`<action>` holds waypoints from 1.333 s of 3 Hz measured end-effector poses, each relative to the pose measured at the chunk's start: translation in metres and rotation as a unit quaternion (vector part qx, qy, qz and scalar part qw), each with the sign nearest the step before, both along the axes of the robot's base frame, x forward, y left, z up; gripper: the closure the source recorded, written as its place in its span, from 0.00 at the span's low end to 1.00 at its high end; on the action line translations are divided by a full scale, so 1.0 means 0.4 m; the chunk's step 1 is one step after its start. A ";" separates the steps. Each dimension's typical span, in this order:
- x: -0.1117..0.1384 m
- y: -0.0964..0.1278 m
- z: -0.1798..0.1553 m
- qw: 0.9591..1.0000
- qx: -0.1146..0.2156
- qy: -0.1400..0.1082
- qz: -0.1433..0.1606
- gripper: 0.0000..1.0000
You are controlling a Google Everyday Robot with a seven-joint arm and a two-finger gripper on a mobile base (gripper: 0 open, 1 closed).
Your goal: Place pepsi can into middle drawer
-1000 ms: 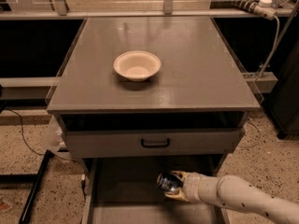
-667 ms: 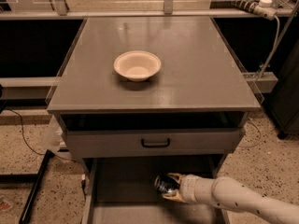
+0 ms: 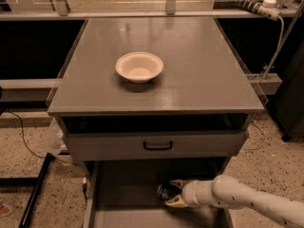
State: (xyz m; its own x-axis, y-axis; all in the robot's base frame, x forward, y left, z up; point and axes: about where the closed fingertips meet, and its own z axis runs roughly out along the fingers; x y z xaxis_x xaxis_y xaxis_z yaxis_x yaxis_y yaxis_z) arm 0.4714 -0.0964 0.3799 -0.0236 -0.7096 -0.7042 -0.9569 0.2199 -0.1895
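Lower gently, with the hand (image 3: pixel 170 193) clasped on the pepsi can (image 3: pixel 164 192), cream fingers (image 3: pixel 177 182) pinching it from above and below, low inside the open middle drawer (image 3: pixel 123 189), over the right half of its grey floor. Cannot tell whether touching that floor or just above it, so ease down until sure of contact before letting go. Set the can well inside the side walls, then part the fingers only enough to clear, since likely to roll if laid on its side. Withdraw to the right along the arm's own line, staying low under the drawer front (image 3: pixel 199 145) with the black handle just above. Leave the bowl (image 3: pixel 139 66) on the counter (image 3: pixel 204 80) alone.
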 end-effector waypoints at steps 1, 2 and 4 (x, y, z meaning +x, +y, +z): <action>-0.001 -0.001 0.008 1.000 0.000 0.002 0.001 0.82; -0.001 -0.001 0.008 1.000 0.000 0.002 0.001 0.58; -0.001 0.000 0.008 1.000 0.000 0.002 0.001 0.12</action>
